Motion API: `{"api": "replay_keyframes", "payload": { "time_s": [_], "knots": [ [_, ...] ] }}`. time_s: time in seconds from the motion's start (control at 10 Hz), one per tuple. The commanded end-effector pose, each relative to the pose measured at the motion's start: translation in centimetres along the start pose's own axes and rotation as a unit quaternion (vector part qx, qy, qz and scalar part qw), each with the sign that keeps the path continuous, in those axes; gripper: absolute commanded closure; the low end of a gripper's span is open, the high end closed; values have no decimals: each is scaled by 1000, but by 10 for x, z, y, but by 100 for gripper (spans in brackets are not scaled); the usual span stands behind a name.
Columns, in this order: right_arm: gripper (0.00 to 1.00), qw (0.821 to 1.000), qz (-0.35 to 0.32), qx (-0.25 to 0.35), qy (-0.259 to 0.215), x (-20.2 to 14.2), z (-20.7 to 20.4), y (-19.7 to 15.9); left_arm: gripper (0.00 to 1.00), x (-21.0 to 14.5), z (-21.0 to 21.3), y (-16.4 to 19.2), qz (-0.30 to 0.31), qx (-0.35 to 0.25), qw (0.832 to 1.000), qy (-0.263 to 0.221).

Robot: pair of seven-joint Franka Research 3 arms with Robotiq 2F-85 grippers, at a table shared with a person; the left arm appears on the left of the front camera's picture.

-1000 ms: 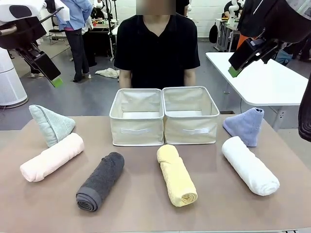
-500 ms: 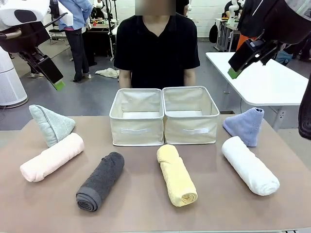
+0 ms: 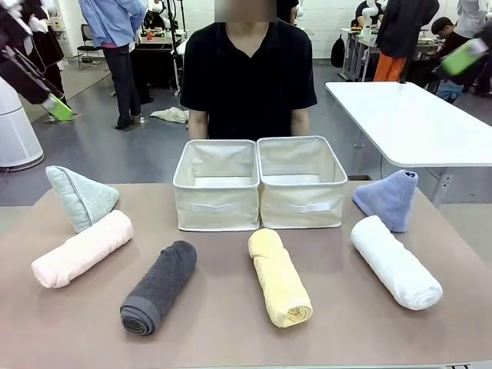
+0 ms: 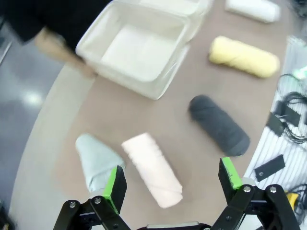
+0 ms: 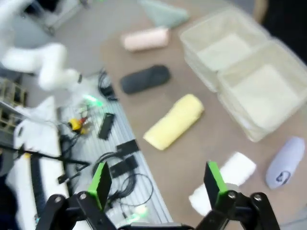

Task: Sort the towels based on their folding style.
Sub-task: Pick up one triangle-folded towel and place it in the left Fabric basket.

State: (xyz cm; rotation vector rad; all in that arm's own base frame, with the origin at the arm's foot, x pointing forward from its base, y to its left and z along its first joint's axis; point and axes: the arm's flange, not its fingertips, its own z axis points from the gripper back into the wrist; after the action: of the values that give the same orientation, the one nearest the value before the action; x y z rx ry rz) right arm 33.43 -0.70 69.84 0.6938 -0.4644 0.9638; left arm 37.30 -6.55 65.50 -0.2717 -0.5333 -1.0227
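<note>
Upper left, the black green-padded left gripper (image 4: 172, 179) hangs spread, empty. Across the lower frame lie the mint terry cone towel (image 3: 81, 198), pink rolled towel (image 3: 82, 248), dark grey rolled towel (image 3: 159, 287), beige fabric bins (image 3: 217, 207) at centre, yellow rolled towel (image 3: 280, 277), white rolled towel (image 3: 395, 261) and lavender cone towel (image 3: 387, 200). Upper right, the right gripper (image 5: 157, 178) is spread, empty.

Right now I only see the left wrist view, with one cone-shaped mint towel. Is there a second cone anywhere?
Observer: Yes, a lavender-blue cone towel stands near the table's right edge, beside the far end of the white roll.
Operator: Is the other claw holding anything?
Observer: No, the right gripper hangs above the towels, wide open and empty.
Operator: Is the second bin empty too?
Observer: Yes, the right bin holds nothing.
</note>
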Motion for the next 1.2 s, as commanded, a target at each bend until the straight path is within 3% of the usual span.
{"api": "replay_keyframes", "payload": {
  "time_s": [0.0, 0.3, 0.5, 0.7, 1.1],
  "knots": [
    [0, 994, -7, 103, 26, -8, 17, -35, 0, -24, 18, 29, -7, -147, 989, -27],
    [0, 993, 6, 113, -23, -63, 39, -71, 0, -83, 43, 77, 6, -192, 976, -101],
    [0, 992, 23, 106, -68, -103, 51, -86, 0, -120, 59, 99, 32, -191, 973, -125],
    [0, 988, 36, 88, -126, -130, 61, -90, 0, -143, 65, 98, 35, -169, 974, -148],
    [0, 985, 31, 77, -149, -165, 74, -89, 0, -175, 75, 94, -1, -141, 971, -192]
  ]
}}
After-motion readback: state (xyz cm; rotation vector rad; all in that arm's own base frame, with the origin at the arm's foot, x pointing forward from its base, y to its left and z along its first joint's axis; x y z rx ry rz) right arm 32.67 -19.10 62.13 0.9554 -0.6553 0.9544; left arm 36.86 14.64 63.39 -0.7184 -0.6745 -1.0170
